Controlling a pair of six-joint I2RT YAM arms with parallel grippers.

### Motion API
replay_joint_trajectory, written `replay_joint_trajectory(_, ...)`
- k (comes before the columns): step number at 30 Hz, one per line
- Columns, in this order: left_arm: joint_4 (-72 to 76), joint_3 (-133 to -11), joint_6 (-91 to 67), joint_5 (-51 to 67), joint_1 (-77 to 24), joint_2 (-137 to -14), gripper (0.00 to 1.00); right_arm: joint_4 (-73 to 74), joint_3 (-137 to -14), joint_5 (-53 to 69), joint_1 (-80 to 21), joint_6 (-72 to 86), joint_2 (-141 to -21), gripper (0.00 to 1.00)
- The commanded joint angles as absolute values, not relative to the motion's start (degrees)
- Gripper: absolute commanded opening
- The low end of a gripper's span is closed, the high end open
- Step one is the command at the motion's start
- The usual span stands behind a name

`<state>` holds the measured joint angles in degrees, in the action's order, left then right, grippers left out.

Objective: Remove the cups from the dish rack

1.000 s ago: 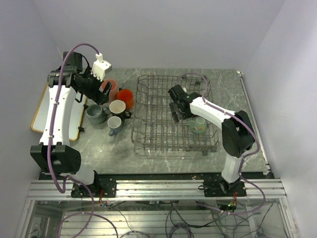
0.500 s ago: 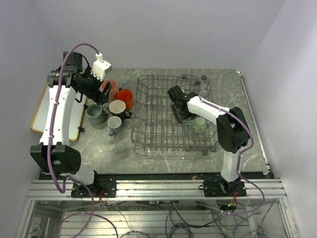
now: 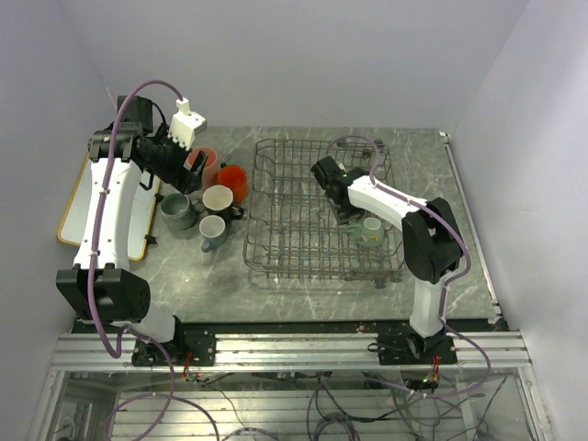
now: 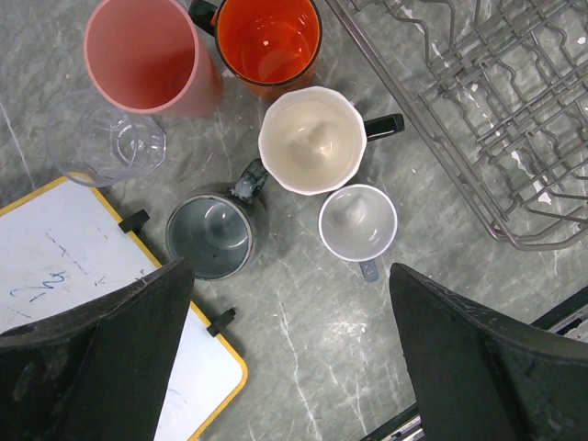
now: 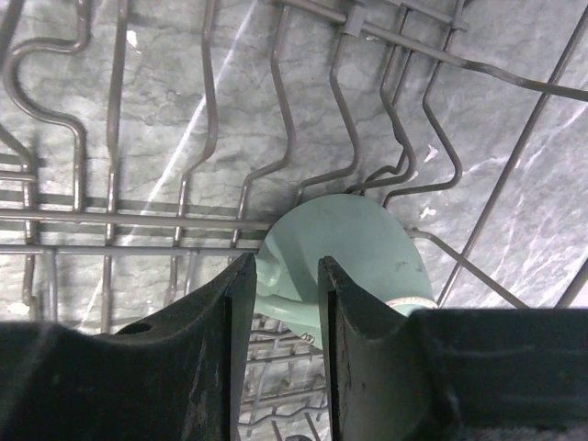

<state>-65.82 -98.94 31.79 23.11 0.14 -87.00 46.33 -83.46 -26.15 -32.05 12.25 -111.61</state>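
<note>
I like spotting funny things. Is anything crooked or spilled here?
Nothing is spilled or broken. The only odd one is the mint mug: it sits alone in the rack and seems to lean on the wires, while the other cups stand upright outside it.

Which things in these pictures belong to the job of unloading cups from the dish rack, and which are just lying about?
Belong to the job:
dish rack
mint-green mug, lying in the rack
outside the rack: pink tumbler, orange mug, black mug, dark grey mug, light grey mug, clear glass

Lying about:
whiteboard
</note>
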Motion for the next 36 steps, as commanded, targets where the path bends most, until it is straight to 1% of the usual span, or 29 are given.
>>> replay_joint_trajectory(1, -65.8, -100.6, 30.9, 22.4, -0.3, -87.0, 0.98, 48.1, -83.2, -28.6, -31.6, 11.8, -113.0, 0.37)
replay_joint_trajectory(4, -66.0, -100.8, 31.1, 22.3, -0.3, -86.9, 0.99, 47.3, -82.0, -27.1, -31.7, 11.7, -112.8, 0.50)
replay_joint_trajectory(6, -66.0, -100.7, 31.3, 22.1, -0.3, -86.6, 0.99, 46.1, -80.7, -25.9, -31.6, 11.3, -112.0, 0.52)
replay_joint_trajectory(10, -65.8, -100.3, 31.6, 21.7, -0.3, -86.4, 0.99, 45.3, -79.8, -24.5, -31.6, 10.3, -110.9, 0.52)
replay_joint_trajectory(15, -65.5, -100.3, 31.0, 22.0, -0.3, -86.6, 0.99, 45.4, -79.3, -23.7, -31.8, 8.8, -109.8, 0.47)
replay_joint_trajectory(20, -65.1, -99.6, 30.8, 22.0, -0.3, -86.4, 0.99, 47.5, -78.5, -27.8, -34.7, 12.4, -107.6, 0.47)
replay_joint_trajectory(22, -64.9, -99.2, 30.9, 22.0, -0.3, -86.4, 0.99, 49.6, -79.3, -30.6, -36.1, 17.0, -107.2, 0.51)
replay_joint_trajectory(25, -64.9, -99.2, 30.8, 22.1, -0.3, -86.5, 0.98, 52.4, -80.3, -30.4, -36.2, 25.4, -105.4, 0.51)
replay_joint_trajectory(28, -64.9, -99.0, 31.2, 22.0, -0.3, -86.1, 0.98, 53.4, -79.3, -30.1, -36.3, 36.2, -101.0, 0.61)
replay_joint_trajectory(29, -64.8, -98.7, 31.4, 21.8, -0.3, -85.9, 0.98, 53.5, -78.5, -30.3, -36.2, 41.0, -99.2, 0.62)
replay_joint_trajectory(33, -64.6, -97.7, 32.1, 21.8, -0.3, -85.6, 0.98, 54.6, -76.3, -25.5, -34.5, 57.6, -94.2, 0.58)
replay_joint_trajectory(36, -64.7, -98.0, 32.0, 22.2, -0.3, -85.9, 0.98, 51.5, -74.6, -24.0, -34.4, 63.2, -92.2, 0.56)
